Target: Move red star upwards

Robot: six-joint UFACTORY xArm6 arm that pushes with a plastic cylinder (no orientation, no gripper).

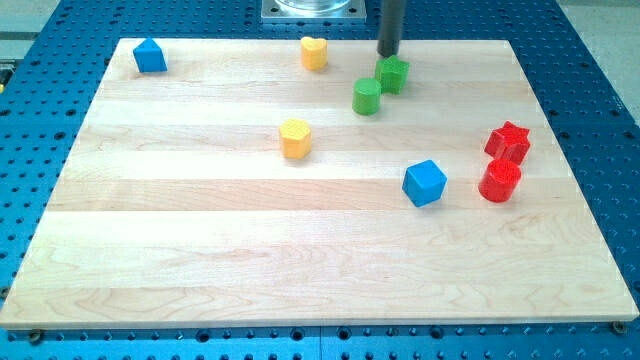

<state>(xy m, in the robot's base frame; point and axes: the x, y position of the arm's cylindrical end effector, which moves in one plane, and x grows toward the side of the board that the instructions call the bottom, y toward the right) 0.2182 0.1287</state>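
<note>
While our tip [389, 54] moves bare at the far edge, just beside the green star [393, 74], grasping nothing, the red star [508, 141] at right waits unmoved.

Two green blocks [380, 85] sit near the view's top. Yellow blocks [296, 138] and blue blocks [425, 183] dot the wooden board [200, 240]
</note>
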